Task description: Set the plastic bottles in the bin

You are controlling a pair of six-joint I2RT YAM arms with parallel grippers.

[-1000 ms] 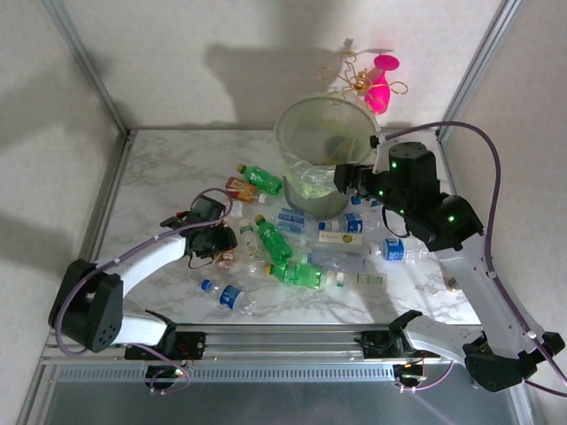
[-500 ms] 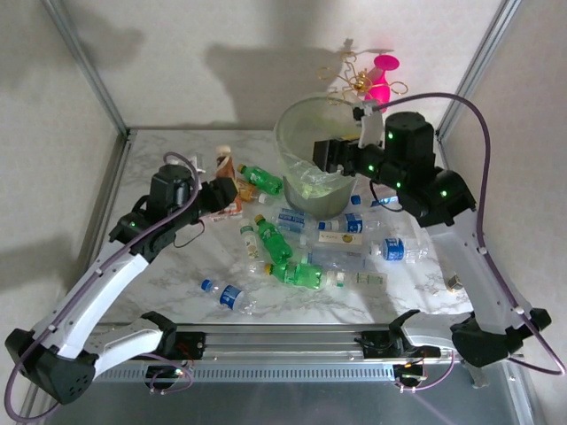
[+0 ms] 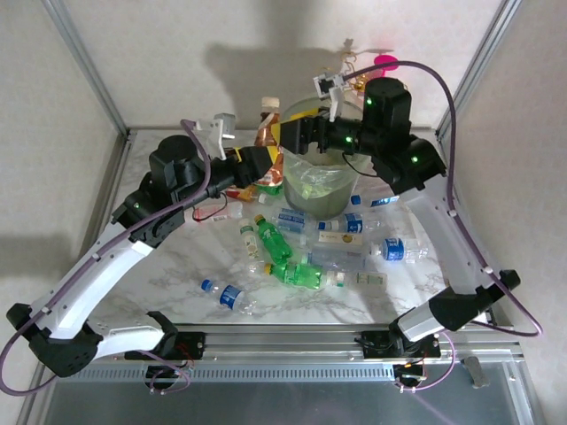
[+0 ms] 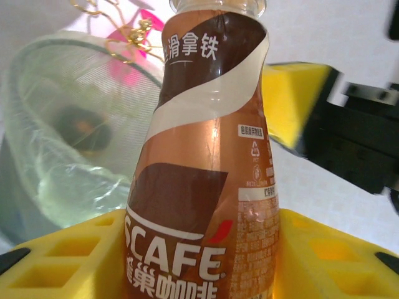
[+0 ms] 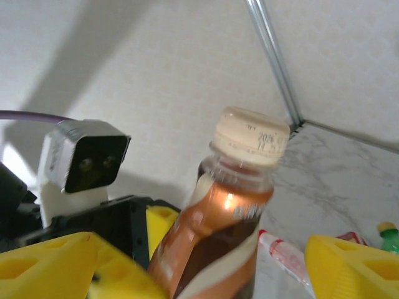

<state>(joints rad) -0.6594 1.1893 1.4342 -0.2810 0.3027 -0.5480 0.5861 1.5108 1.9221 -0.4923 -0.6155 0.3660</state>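
Note:
An orange-brown coffee bottle (image 3: 266,133) with a cream cap stands upright in the air beside the left rim of the bin (image 3: 326,202). My left gripper (image 3: 257,168) is shut on its lower body. Its yellow fingers (image 4: 340,252) press both sides of the label (image 4: 206,249). My right gripper (image 3: 296,135) hovers over the bin's left rim, open, facing the bottle. The bottle's neck (image 5: 240,187) rises between my right gripper's wide-spread yellow fingers (image 5: 355,265). Several more plastic bottles (image 3: 301,274) lie on the table in front of the bin, green or clear.
The translucent bin (image 4: 56,131) is lined with a pale bag, and something dark lies inside it. A pink-and-gold ornament (image 3: 386,62) stands behind it. Metal frame posts (image 3: 84,62) and white walls close in the marble table (image 3: 168,168).
My left arm has lifted the coffee bottle from the left of the table up to the bin's rim. My right gripper has swung left above the bin and opened wider.

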